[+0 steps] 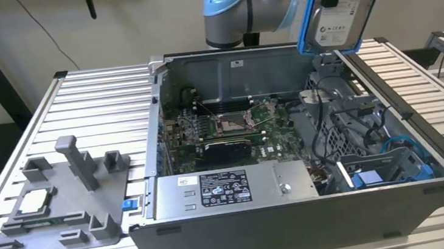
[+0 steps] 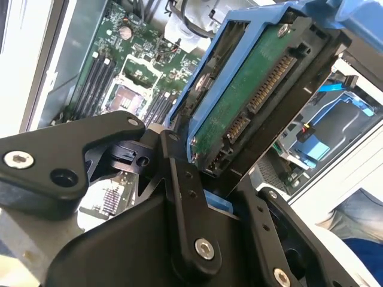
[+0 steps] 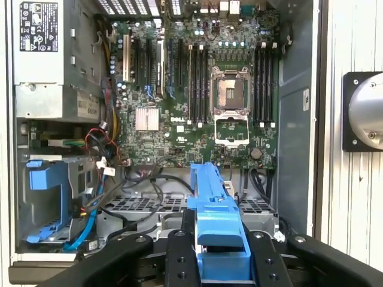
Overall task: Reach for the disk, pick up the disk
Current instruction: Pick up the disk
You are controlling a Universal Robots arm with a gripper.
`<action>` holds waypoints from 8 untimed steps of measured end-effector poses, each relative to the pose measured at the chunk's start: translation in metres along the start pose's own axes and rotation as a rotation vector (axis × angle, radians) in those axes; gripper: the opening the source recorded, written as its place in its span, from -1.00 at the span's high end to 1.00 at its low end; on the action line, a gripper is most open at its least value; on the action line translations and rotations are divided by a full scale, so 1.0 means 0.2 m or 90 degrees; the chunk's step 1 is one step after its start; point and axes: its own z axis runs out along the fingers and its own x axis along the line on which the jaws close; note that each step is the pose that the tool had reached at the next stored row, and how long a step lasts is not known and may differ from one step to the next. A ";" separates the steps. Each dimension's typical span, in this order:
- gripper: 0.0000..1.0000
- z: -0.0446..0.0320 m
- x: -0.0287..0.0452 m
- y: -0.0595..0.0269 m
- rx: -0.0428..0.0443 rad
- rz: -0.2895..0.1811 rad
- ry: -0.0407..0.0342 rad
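We judge the pick-up step essentially done: the flat silver-grey hard drive with its white label and blue plastic bracket, the disk (image 1: 343,9), hangs at the top right of the exterior view, lifted well clear above the open grey metal computer case (image 1: 298,233). It stands nearly on edge, label facing the camera, just beside the pale-blue-jointed robot arm (image 1: 231,7).

In the second wrist view the black gripper (image 2: 209,197) has its fingers (image 2: 185,197) closed tight against the blue bracket edge of the disk (image 2: 245,107), green circuit board and connector side showing at upper centre of the frame. In the first wrist view the bracket of the disk (image 3: 212,221) sits clamped between the black fingers of the gripper (image 3: 218,263) at bottom centre, with the green motherboard (image 3: 179,89) far below it.

Grip reads as firm, on the bracket end only, so most of the drive sticks out past the fingers. We judge any further motion calls for keeping the clamp shut and the drive clear of the case's top edge and the loose cables (image 1: 343,119) on the right of the case interior.

On the slatted aluminium table (image 1: 81,107) at lower left of the exterior view sits a grey plastic fixture (image 1: 62,201), untouched.
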 end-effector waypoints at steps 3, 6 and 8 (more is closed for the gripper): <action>1.00 -0.031 0.000 0.001 0.0000 0.000 0.0001; 1.00 -0.038 0.000 0.001 0.0000 0.000 0.0001; 1.00 -0.039 0.000 0.001 0.0000 0.000 0.0000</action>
